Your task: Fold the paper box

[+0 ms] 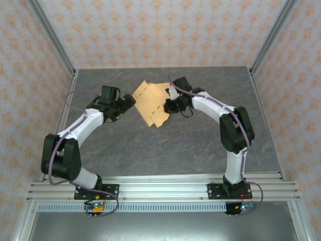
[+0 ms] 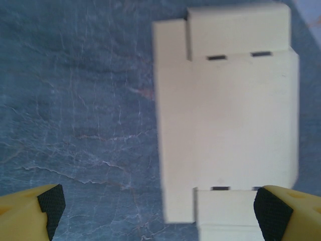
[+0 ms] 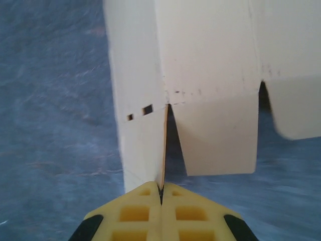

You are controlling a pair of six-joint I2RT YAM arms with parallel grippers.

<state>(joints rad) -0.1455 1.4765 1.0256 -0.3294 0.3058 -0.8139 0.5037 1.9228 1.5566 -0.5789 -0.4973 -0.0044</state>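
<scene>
The tan-orange creased cardboard paper box [image 1: 152,103] hung over the grey marbled desk [image 1: 200,145], one flap edge clamped in the right fingers [image 3: 135,211]; the left fingers [image 2: 50,203] stood wide apart beside it. That slim pinch could slip or tear

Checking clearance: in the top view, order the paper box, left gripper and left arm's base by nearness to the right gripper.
From the right gripper:
1. paper box, pinched in it.
2. left gripper, across the box, leftward.
3. left arm's base, near-left edge.
</scene>
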